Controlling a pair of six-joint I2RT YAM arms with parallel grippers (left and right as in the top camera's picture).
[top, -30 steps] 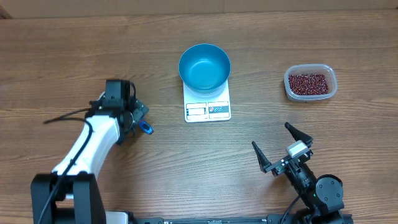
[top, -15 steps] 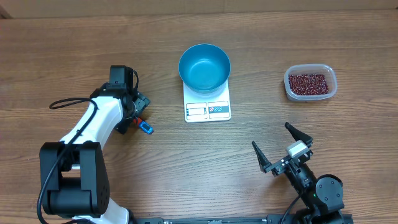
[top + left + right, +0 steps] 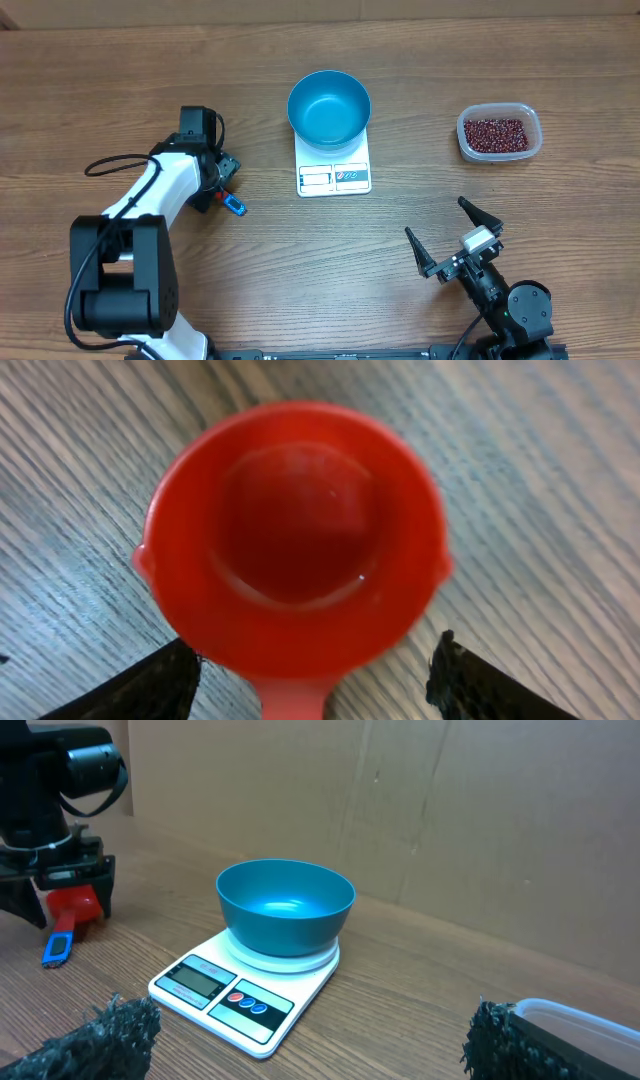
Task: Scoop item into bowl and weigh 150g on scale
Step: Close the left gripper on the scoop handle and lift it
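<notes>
Wood-grain table (image 3: 300,260), cardboard wall (image 3: 450,820) behind — right jaws wide apart, left jaws apart astride red scoop (image 3: 290,540).

1 ea: bowl (image 3: 329,107), scale (image 3: 334,177), tub (image 3: 500,158), scoop (image 3: 292,535).

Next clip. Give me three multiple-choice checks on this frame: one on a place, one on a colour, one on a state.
1. Where does the blue bowl sit? A on the white scale; B beside it; C under it.
2. The scoop cup is: A green; B red; C white.
3. The bowl is: A empty; B heaped full; C overturned.
Answers: 1 A, the overhead view shows it on the scale's platform. 2 B, the left wrist view shows plain red. 3 A, its inside is bare blue.
</notes>
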